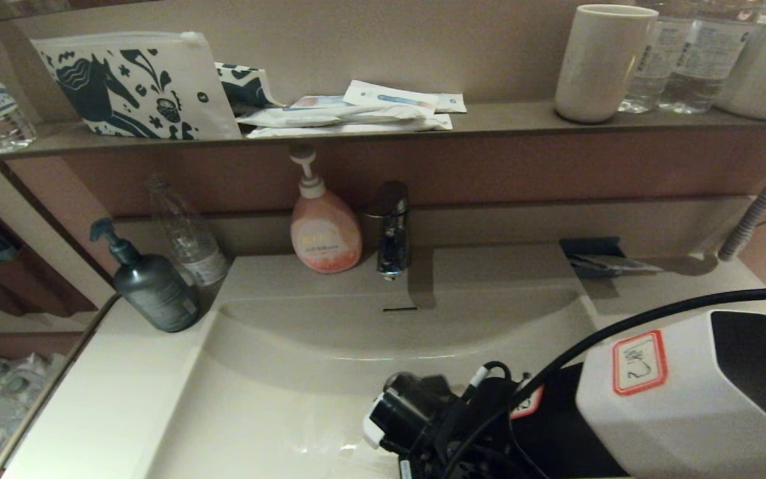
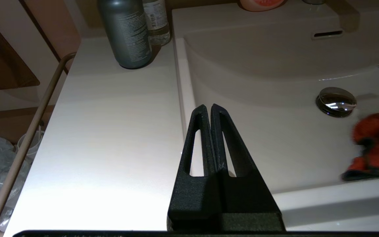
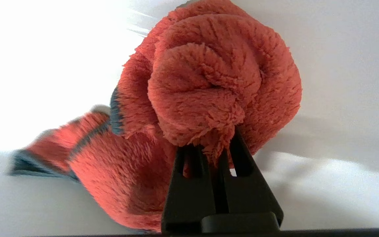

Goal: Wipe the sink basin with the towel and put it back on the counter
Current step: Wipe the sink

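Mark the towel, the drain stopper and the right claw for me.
towel [image 3: 209,82]: right wrist view, on the bunched fluffy fold.
drain stopper [image 2: 336,101]: left wrist view, on its chrome cap.
right claw [image 3: 213,149]: right wrist view, at the tips, shut on the towel.

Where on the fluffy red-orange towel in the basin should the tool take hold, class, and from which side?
From above, on the bunched top fold of the fluffy red-orange towel: it stands proud of the off-white sink basin, while the grey-stitched edges trail low. The right tool already pinches it there.
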Tool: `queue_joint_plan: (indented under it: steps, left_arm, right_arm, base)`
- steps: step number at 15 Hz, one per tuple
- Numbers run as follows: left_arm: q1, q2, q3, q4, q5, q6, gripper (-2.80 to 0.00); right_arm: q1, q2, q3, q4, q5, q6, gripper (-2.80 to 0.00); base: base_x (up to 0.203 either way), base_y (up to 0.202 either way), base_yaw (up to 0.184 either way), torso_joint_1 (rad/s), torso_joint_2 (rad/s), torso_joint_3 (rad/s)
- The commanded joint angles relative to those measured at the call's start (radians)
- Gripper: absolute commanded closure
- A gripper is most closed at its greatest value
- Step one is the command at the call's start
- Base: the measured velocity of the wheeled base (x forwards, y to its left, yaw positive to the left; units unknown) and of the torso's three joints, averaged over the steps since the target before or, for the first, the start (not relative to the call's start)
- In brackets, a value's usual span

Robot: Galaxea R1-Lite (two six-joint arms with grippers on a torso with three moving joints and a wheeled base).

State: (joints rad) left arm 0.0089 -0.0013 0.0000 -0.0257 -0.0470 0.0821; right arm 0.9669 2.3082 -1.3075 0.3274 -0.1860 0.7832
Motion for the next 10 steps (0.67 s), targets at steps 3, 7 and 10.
queue_joint_plan:
  steps: [3,7,10]
  left_arm:
    - [0.000,0.001,0.000,0.000,-0.001,0.001,0.00]
    - [0.000,0.001,0.000,0.000,-0.001,0.001,0.00]
    - [0.000,0.001,0.000,0.000,-0.001,0.001,0.00]
  right_arm:
    - [0.028,0.148,-0.265,0.016,0.031,0.002,0.00]
    - [0.045,0.301,-0.587,0.206,0.001,-0.004,0.00]
    - [0.009,0.304,-0.529,0.295,-0.111,-0.001,0.00]
  base:
    - [0.000,0.000,0.000,0.000,0.00,0.000]
    - [0.000,0.000,0.000,0.000,0.00,0.000]
    - [0.000,0.000,0.000,0.000,0.00,0.000]
